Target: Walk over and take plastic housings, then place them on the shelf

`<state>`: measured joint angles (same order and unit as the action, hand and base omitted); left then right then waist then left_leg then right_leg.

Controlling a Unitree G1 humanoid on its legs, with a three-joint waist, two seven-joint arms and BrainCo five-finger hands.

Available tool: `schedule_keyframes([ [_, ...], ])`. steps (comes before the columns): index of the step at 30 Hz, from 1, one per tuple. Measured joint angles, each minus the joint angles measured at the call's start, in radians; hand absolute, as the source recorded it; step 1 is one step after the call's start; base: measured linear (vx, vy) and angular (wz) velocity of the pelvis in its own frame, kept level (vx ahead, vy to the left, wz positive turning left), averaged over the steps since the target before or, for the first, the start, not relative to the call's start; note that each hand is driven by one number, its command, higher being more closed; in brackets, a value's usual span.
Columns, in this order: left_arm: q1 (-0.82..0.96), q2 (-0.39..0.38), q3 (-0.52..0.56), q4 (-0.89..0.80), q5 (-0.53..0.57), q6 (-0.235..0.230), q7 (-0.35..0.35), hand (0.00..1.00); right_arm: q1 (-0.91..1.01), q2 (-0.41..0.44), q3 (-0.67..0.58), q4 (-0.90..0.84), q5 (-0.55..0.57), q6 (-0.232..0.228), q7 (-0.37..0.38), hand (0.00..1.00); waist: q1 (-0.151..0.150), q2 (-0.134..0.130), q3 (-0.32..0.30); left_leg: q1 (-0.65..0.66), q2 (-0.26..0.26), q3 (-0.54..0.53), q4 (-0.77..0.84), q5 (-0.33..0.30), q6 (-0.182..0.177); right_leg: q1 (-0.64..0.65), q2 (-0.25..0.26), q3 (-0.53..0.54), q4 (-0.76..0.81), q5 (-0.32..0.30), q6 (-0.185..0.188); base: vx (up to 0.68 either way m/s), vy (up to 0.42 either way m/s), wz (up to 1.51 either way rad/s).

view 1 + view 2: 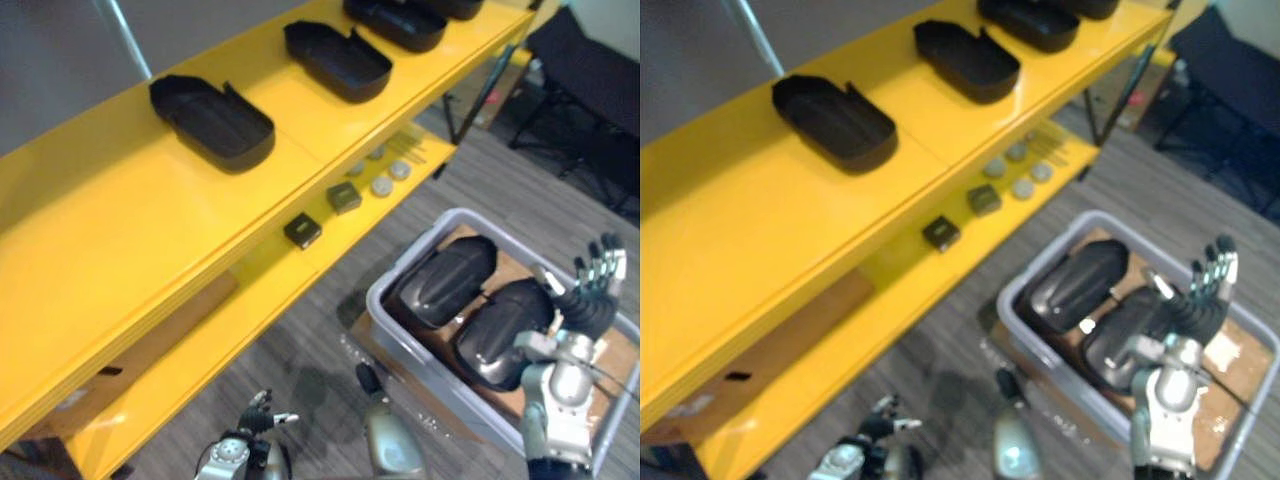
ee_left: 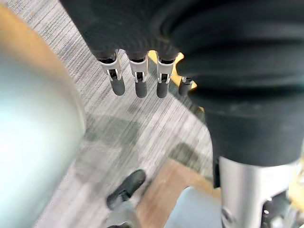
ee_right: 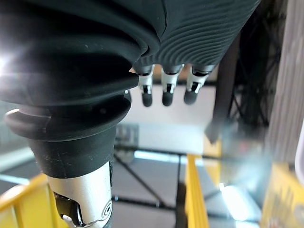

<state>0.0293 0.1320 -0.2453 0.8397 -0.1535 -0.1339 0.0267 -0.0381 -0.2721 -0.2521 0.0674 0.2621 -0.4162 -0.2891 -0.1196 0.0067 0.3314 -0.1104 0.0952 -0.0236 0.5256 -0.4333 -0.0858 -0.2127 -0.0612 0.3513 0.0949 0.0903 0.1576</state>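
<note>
We find both robot hands empty, with housings on the shelf and in the bin.

Low at the left, the left robot hand (image 1: 243, 440) hangs released, its fingers (image 2: 137, 83) relaxed. The yellow shelf (image 1: 120, 230) carries black plastic housings on its top board, hollow side up: the nearest (image 1: 212, 120), then another (image 1: 337, 58). Further right, a grey bin (image 1: 410, 250) holds two domed housings (image 1: 445, 280) (image 1: 503, 330) side by side. The right robot hand (image 1: 592, 295) is raised over the bin, fingers straight, grasping nothing.

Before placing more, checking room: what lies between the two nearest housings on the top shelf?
Nothing: bare shelf separates nearer housing and next housing, left eye view.
</note>
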Motion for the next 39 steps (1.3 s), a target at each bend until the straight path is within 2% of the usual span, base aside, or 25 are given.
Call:
schedule_keyframes([
  [2,-0.025,-0.001,0.004,-0.006,0.027,-0.026,-0.006,0.00,-0.033,0.003,0.028,0.026,-0.001,0.000,-0.015,0.00,0.018,0.003,0.036,-0.009,0.013,-0.036,0.065,-0.021,-0.010,-0.008,0.024,-0.012,0.064,-0.001,0.000,0.01,0.026,0.15],
  [4,-0.051,0.002,0.003,-0.050,0.094,-0.048,-0.014,0.00,-0.022,0.036,0.034,0.028,-0.001,-0.002,-0.052,0.00,0.029,0.008,0.077,-0.034,0.028,-0.051,0.168,-0.072,0.002,-0.045,0.061,-0.019,0.179,-0.007,-0.001,-0.13,0.086,-0.01],
  [6,-0.052,0.002,0.003,-0.096,0.092,-0.042,-0.031,0.00,0.026,0.080,0.037,0.007,-0.001,-0.006,-0.060,0.00,0.035,0.004,0.105,-0.037,0.032,-0.031,0.233,-0.107,0.020,-0.052,0.073,-0.021,0.231,-0.007,-0.002,-0.18,0.130,-0.34],
  [7,-0.047,0.001,0.003,-0.130,0.091,-0.030,-0.047,0.00,0.094,0.118,0.038,-0.029,-0.001,-0.013,-0.051,0.00,0.053,-0.002,0.115,-0.031,0.033,0.006,0.285,-0.133,0.038,-0.053,0.075,-0.033,0.249,-0.006,-0.002,-0.26,0.168,-0.82],
  [9,-0.034,-0.006,0.008,-0.163,0.086,0.003,-0.052,0.00,0.173,0.147,0.044,-0.088,-0.002,-0.017,-0.010,0.00,0.066,-0.011,0.119,-0.028,0.040,0.072,0.310,-0.146,0.078,-0.050,0.042,-0.108,0.198,0.069,-0.016,-0.30,0.172,-1.08],
  [10,-0.023,-0.012,0.027,-0.167,0.082,0.020,-0.050,0.00,0.198,0.147,0.047,-0.108,-0.003,-0.021,0.020,0.00,0.077,-0.014,0.119,-0.029,0.052,0.132,0.296,-0.131,0.105,-0.072,0.029,-0.179,0.212,0.103,-0.038,-0.31,0.168,-1.15],
  [11,-0.008,-0.011,0.047,-0.164,0.082,0.045,-0.047,0.00,0.211,0.147,0.046,-0.118,-0.003,-0.025,0.038,0.00,0.077,-0.023,0.116,-0.024,0.053,0.176,0.268,-0.106,0.122,-0.092,0.006,-0.265,0.320,0.049,-0.050,-0.28,0.163,-1.08],
  [14,0.031,-0.001,0.089,-0.166,0.081,0.050,-0.043,0.00,0.195,0.144,0.061,-0.124,-0.029,-0.047,0.049,0.00,0.085,-0.020,0.115,-0.010,0.073,0.237,0.191,-0.039,0.136,-0.082,-0.036,-0.354,0.504,-0.039,-0.099,-0.19,0.089,-0.78],
  [16,0.064,0.021,0.161,-0.162,0.070,0.044,-0.043,0.00,0.136,0.121,0.090,-0.124,-0.060,-0.042,0.036,0.00,0.118,-0.021,0.115,-0.011,0.110,0.292,0.115,0.026,0.128,-0.039,-0.090,-0.397,0.610,-0.104,-0.153,-0.17,-0.022,-0.84],
  [17,0.069,0.025,0.186,-0.165,0.071,0.038,-0.042,0.00,0.120,0.110,0.090,-0.123,-0.074,-0.039,0.027,0.00,0.131,-0.021,0.115,-0.011,0.119,0.308,0.099,0.041,0.125,-0.021,-0.108,-0.411,0.615,-0.110,-0.162,-0.16,-0.073,-0.97],
  [18,0.089,0.041,0.235,-0.159,0.071,0.027,-0.042,0.00,0.069,0.080,0.091,-0.122,-0.100,-0.021,-0.001,0.00,0.151,-0.029,0.111,-0.011,0.138,0.342,0.063,0.067,0.113,0.025,-0.151,-0.436,0.605,-0.113,-0.167,-0.15,-0.113,-0.80],
  [20,0.137,0.070,0.267,-0.147,0.071,0.017,-0.044,0.00,0.024,0.061,0.090,-0.122,-0.120,0.009,-0.032,0.00,0.168,-0.044,0.102,-0.017,0.143,0.372,0.039,0.076,0.102,0.057,-0.186,-0.438,0.549,-0.108,-0.170,-0.14,-0.151,-0.85],
  [21,0.178,0.082,0.289,-0.121,0.045,0.011,-0.046,0.00,0.002,0.043,0.085,-0.126,-0.132,0.031,-0.061,0.00,0.169,-0.063,0.091,-0.039,0.146,0.372,0.040,0.073,0.077,0.084,-0.203,-0.449,0.457,-0.060,-0.179,-0.12,-0.228,-0.77],
  [22,0.198,0.085,0.312,-0.101,0.033,0.006,-0.048,0.00,-0.006,0.024,0.080,-0.124,-0.140,0.057,-0.083,0.00,0.176,-0.073,0.085,-0.066,0.151,0.359,0.046,0.074,0.053,0.096,-0.197,-0.475,0.378,-0.054,-0.138,-0.11,-0.217,-0.62],
  [23,0.203,0.087,0.316,-0.088,0.032,0.006,-0.049,0.00,-0.009,0.015,0.079,-0.122,-0.140,0.074,-0.089,0.00,0.183,-0.068,0.088,-0.072,0.151,0.347,0.041,0.077,0.039,0.097,-0.193,-0.494,0.351,-0.061,-0.126,-0.08,-0.183,-0.81],
  [24,0.219,0.073,0.323,-0.073,0.012,0.005,-0.050,0.00,-0.015,0.003,0.077,-0.120,-0.140,0.105,-0.106,0.00,0.199,-0.062,0.091,-0.081,0.143,0.316,0.031,0.102,0.021,0.097,-0.179,-0.528,0.300,-0.080,-0.095,-0.02,-0.151,-0.90],
  [25,0.233,0.062,0.330,-0.072,0.000,0.004,-0.051,0.00,-0.015,0.003,0.069,-0.115,-0.139,0.124,-0.117,0.00,0.203,-0.067,0.092,-0.092,0.138,0.309,0.038,0.120,0.025,0.106,-0.181,-0.550,0.263,-0.123,-0.034,-0.01,-0.179,-0.81],
  [27,0.225,0.045,0.339,-0.073,-0.006,-0.001,-0.050,0.00,-0.021,-0.004,0.039,-0.092,-0.127,0.133,-0.129,0.00,0.191,-0.066,0.097,-0.118,0.138,0.305,0.059,0.126,0.018,0.099,-0.183,-0.552,0.238,-0.172,0.019,0.01,-0.202,-0.48],
  [28,0.213,0.023,0.342,-0.074,-0.037,-0.014,-0.048,0.00,-0.055,-0.022,0.015,-0.046,-0.115,0.152,-0.138,0.00,0.183,-0.043,0.111,-0.133,0.148,0.290,0.065,0.137,0.008,0.070,-0.162,-0.538,0.238,-0.185,0.023,0.00,-0.200,-0.54],
  [29,0.207,0.011,0.341,-0.073,-0.060,-0.026,-0.049,0.00,-0.067,-0.027,0.002,-0.028,-0.110,0.161,-0.147,0.00,0.171,-0.037,0.117,-0.136,0.149,0.282,0.054,0.145,0.001,0.055,-0.155,-0.532,0.238,-0.185,0.022,-0.02,-0.209,-0.53],
  [32,0.207,-0.009,0.343,-0.074,-0.110,-0.053,-0.046,0.00,-0.096,-0.031,-0.022,0.027,-0.086,0.171,-0.176,0.00,0.164,-0.036,0.121,-0.135,0.148,0.268,0.008,0.162,-0.017,-0.006,-0.127,-0.481,0.239,-0.171,0.002,-0.03,-0.109,-0.60],
  [34,0.206,-0.010,0.341,-0.073,-0.125,-0.062,-0.041,0.00,-0.147,-0.041,-0.052,0.088,-0.053,0.182,-0.203,0.00,0.163,-0.040,0.124,-0.136,0.127,0.249,-0.023,0.169,-0.029,-0.052,-0.124,-0.453,0.239,-0.158,-0.003,-0.04,-0.049,-0.57],
  [39,0.202,-0.007,0.302,-0.068,-0.128,-0.067,-0.030,0.00,-0.295,-0.125,-0.099,0.363,0.050,0.247,-0.214,0.00,0.161,-0.029,0.135,-0.142,0.066,0.207,-0.065,0.193,-0.017,-0.074,-0.157,-0.435,0.217,-0.125,0.008,-0.05,0.021,-0.07],
])
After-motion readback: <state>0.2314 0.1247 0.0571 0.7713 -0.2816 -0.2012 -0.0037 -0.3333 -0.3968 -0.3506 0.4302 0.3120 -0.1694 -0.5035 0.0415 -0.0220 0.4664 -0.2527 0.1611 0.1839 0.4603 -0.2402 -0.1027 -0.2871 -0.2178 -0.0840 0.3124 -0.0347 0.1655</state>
